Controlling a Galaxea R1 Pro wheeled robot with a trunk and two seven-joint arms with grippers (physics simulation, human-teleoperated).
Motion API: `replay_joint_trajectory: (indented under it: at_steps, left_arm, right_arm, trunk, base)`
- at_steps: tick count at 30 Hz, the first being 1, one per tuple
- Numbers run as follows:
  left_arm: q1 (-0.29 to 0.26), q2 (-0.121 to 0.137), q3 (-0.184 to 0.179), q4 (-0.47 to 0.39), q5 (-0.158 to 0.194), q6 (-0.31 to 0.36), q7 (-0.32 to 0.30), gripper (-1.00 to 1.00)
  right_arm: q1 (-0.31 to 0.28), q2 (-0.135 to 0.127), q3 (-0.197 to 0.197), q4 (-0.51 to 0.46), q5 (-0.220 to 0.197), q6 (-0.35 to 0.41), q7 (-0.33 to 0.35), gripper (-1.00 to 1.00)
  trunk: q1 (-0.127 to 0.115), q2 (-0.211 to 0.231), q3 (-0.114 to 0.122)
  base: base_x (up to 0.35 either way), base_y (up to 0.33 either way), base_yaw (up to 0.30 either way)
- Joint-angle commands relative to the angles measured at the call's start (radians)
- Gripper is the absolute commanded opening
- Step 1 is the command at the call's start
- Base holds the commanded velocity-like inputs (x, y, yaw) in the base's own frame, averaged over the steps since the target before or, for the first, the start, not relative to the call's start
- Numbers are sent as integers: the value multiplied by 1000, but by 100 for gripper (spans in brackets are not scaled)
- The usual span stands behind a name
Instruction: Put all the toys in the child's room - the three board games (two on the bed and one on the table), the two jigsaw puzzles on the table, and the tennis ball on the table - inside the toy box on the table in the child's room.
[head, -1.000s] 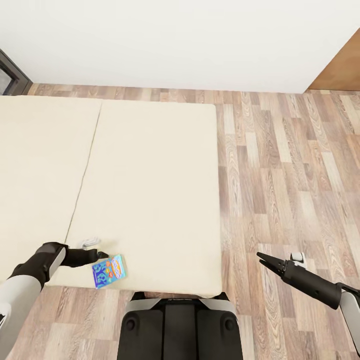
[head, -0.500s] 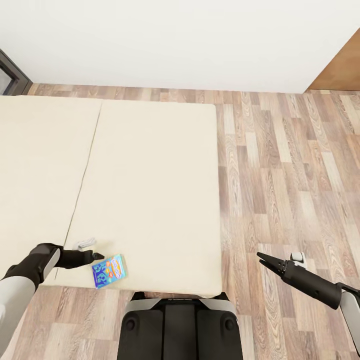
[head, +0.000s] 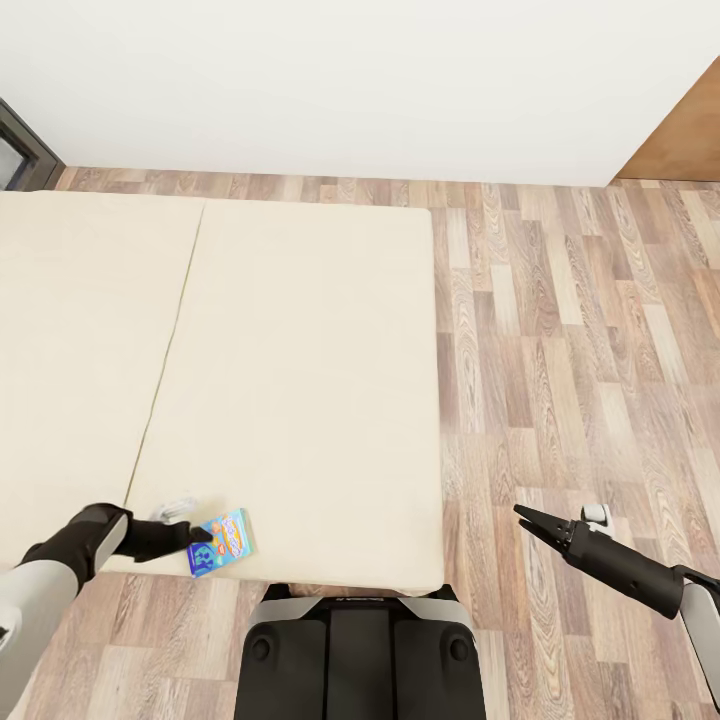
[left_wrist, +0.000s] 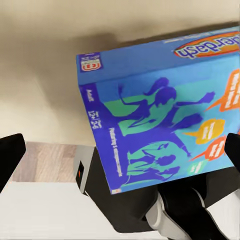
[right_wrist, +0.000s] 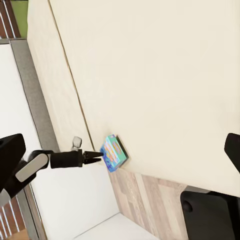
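The thin, light blue cartoon-printed game box (head: 218, 542) lay flat at the beige mattress (head: 300, 380) edge, touching the open left gripper's (head: 200, 535) tips — light, stiff, slick, best pinched across that overhanging edge.

Your light blue board game (head: 220, 541) carries deep blue and teal cartoon silhouettes, orange speech bubbles and an orange-red title oval; in your left wrist view the board game (left_wrist: 160, 112) shows white lettering down its blue side. It lies on a plain beige bed (head: 300, 380) with a thin darker seam. Beside the bed you see a wood floor (head: 580, 380) in mixed brown and grey planks, under a white wall (head: 350, 80). Your left hand (head: 195, 535) is black on a grey-white arm; your right hand (head: 525, 517) is black too.
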Motion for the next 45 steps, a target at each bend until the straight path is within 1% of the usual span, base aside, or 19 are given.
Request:
replay_joint_trajectory:
  at_steps: [1, 8, 13, 23, 40, 45]
  left_arm:
    - [0, -2, 6, 2, 1, 8, -1, 100]
    - [0, -16, 5, 9, 0, 4, -2, 100]
    - [0, -20, 4, 10, 1, -9, -4, 100]
    - [0, -21, 4, 10, 2, -33, -5, 100]
    - [0, -20, 3, 8, 2, -39, -5, 100]
    - [0, -21, 3, 8, 1, -62, -5, 100]
  right_arm:
    - [0, 0, -1, 0, 2, 4, 4, 100]
    - [-1, 0, -1, 0, 2, 6, 4, 100]
    - [-2, 0, -1, 0, 2, 7, 4, 100]
    - [-2, 0, -1, 0, 3, 8, 4, 100]
    - [-2, 0, -1, -2, 1, 9, 6, 100]
    - [-2, 0, -1, -2, 1, 10, 6, 100]
  trunk:
    - [1, -1, -1]
    - [1, -1, -1]
    - [1, -1, -1]
    - [1, -1, -1]
    - [1, -1, -1]
    - [1, -1, -3]
  base:
    - [0, 0, 0]
    - [0, 0, 0]
    - [0, 0, 0]
    - [0, 0, 0]
    - [0, 0, 0]
    - [0, 0, 0]
